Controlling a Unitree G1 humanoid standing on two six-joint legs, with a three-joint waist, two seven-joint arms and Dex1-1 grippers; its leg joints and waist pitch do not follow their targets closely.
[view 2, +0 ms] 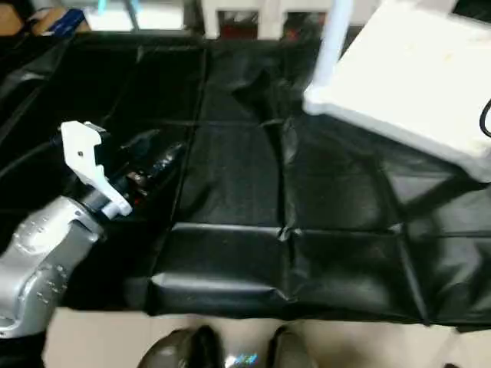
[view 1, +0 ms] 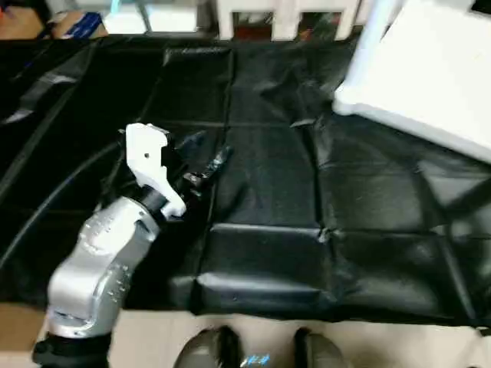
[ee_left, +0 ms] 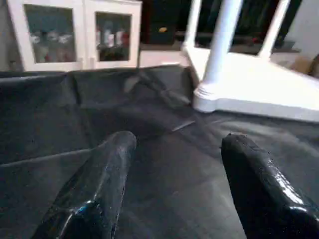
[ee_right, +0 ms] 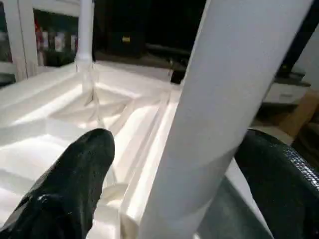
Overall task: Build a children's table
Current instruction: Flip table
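The children's table lies upside down at the far right of the black sheet, its white top (view 1: 430, 77) tilted, with a white leg (view 1: 374, 31) standing up from its near corner socket. My left gripper (view 1: 205, 153) hovers low over the sheet, left of centre and well away from the table; its fingers (ee_left: 99, 174) are open with nothing between them. In the right wrist view, my right gripper (ee_right: 177, 137) is open, its black fingers (ee_right: 75, 184) on either side of a thick white leg (ee_right: 224, 99), with slim gaps showing. Behind lies the ribbed underside (ee_right: 89, 104).
A creased black sheet (view 1: 261, 199) covers the work area, with pale floor along its near edge. A black cable (view 1: 46, 199) runs from my left arm. White glass-door cabinets (ee_left: 75, 35) stand behind. My feet (view 1: 253, 349) show at the bottom.
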